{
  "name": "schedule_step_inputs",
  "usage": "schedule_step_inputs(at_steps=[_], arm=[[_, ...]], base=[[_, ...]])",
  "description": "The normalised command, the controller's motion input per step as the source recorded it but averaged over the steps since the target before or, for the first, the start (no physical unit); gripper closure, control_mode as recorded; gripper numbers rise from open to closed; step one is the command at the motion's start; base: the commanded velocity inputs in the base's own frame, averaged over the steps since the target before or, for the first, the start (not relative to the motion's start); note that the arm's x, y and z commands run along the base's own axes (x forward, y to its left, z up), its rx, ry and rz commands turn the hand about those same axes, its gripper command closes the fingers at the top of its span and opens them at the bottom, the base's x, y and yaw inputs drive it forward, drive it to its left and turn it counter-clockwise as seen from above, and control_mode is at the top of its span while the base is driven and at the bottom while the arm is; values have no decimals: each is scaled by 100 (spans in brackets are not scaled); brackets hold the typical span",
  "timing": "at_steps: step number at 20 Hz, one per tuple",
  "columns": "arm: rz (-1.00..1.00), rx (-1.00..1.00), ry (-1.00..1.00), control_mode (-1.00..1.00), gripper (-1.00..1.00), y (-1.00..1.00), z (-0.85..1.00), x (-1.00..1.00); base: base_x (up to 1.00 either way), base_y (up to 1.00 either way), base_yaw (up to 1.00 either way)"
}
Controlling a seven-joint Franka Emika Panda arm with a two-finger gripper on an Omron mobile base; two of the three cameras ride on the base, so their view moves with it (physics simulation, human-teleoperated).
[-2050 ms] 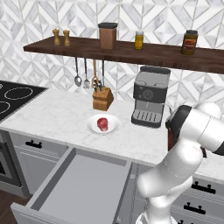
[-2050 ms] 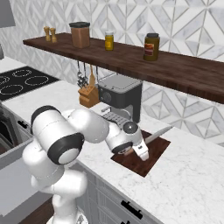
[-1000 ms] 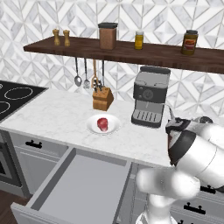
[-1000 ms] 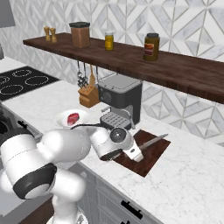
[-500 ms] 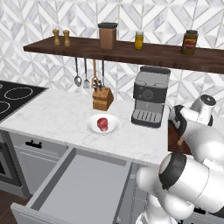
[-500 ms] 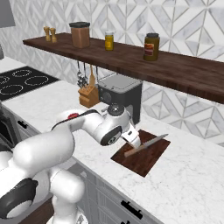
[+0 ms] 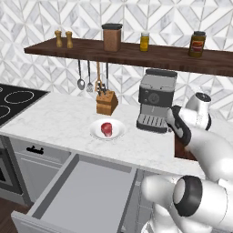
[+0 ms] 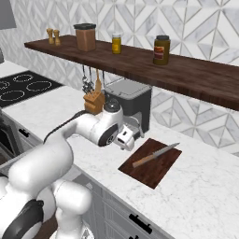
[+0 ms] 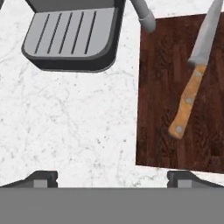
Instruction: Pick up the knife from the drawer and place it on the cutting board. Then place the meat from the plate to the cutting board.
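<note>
The knife [image 8: 154,155] lies flat on the cutting board [image 8: 154,170], brown handle toward the board's front, pale blade toward the back. In the hand view the knife [image 9: 187,103] rests on the cutting board [image 9: 159,100] at the right. My gripper [image 8: 129,142] hovers over bare counter just left of the board, in front of the coffee machine; its fingertips [image 9: 43,176] stand wide apart with nothing between them. The meat [image 7: 106,128] sits on the white plate [image 7: 117,134], further left on the counter. The drawer [image 7: 86,186] is pulled out, its grey inside bare.
A grey coffee machine [image 8: 130,100] stands right behind the gripper, its drip tray [image 9: 72,37] close above in the hand view. A tan knife block [image 7: 107,103] stands behind the plate. Hanging utensils [image 7: 89,79] and a long shelf [image 7: 132,51] with jars are at the wall.
The gripper has let go of the knife, which now lies on the board, and the hand has drawn back leftward off the board toward the coffee machine.
</note>
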Motion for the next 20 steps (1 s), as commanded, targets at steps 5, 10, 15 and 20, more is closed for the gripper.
schedule_step_inputs(at_steps=[5, 10, 15, 20], arm=[[9, 0, 0, -100, -100, 74, 0, 0], [7, 0, 0, -100, -100, 74, 0, 8], [6, 0, 7, -100, -100, 77, 0, 37], [8, 0, 12, -100, -100, 76, 0, 50]], base=[[0, 0, 0], [0, 0, 0], [0, 0, 0], [0, 0, 0]])
